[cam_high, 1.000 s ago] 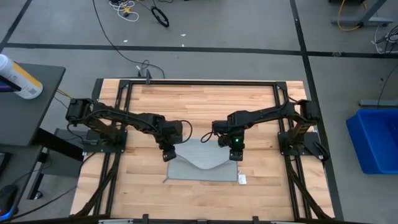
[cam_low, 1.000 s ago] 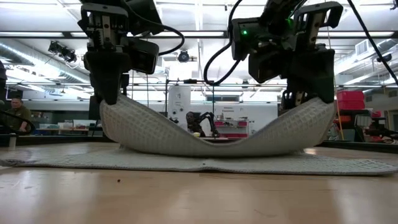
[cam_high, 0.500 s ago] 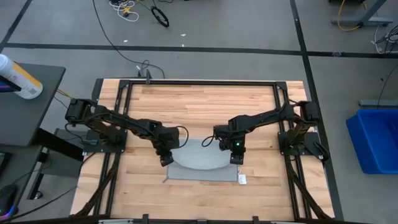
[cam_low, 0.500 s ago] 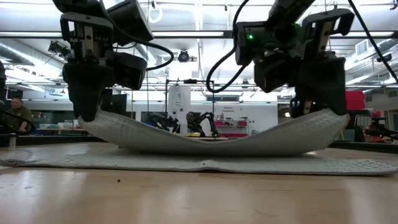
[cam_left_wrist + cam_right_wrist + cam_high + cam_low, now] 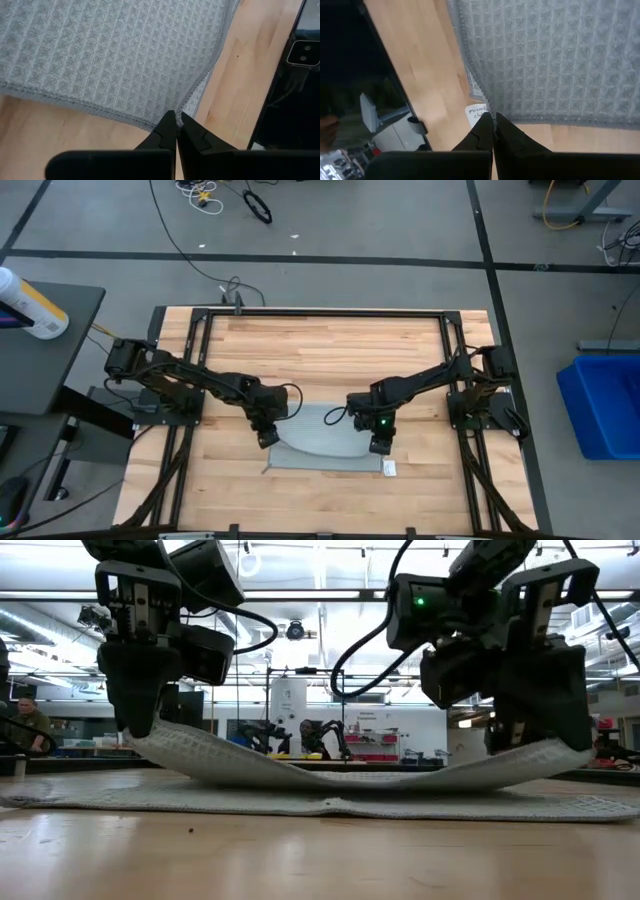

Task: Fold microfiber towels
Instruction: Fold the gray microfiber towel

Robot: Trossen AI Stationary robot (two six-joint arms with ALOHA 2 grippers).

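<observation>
The grey microfiber towel [image 5: 325,442] lies near the table's front edge, folded over itself. Its lower layer [image 5: 330,805] lies flat on the wood. The upper layer [image 5: 330,778] sags between my two grippers and rests its middle on the lower layer. My left gripper [image 5: 268,438] is shut on the upper layer's left corner. My right gripper [image 5: 378,446] is shut on its right corner. A small white tag [image 5: 477,111] lies on the wood by the right corner. My left gripper pinches the upper layer's left corner [image 5: 181,111] between its two fingertips, slanting down from the far left. The corner is held a little above the table [image 5: 140,735], and the cloth slopes down from it toward the middle. My right gripper pinches the upper layer's right corner [image 5: 487,112] between its fingertips, slanting down from the far right. That corner hangs just above the lower layer [image 5: 565,752], and the cloth runs in a shallow sag toward the middle.
A black metal frame [image 5: 320,312] runs round the wooden table top. Bare wood [image 5: 320,355] lies on the far side of the towel. A dark side table with a bottle [image 5: 30,305] stands off the left, and a blue bin [image 5: 605,405] on the floor at right.
Both grippers have gone down and toward the table's near edge, each still shut on its corner. The upper layer has been drawn over the lower one and its deep sag has flattened. Neither gripper has come to rest.
</observation>
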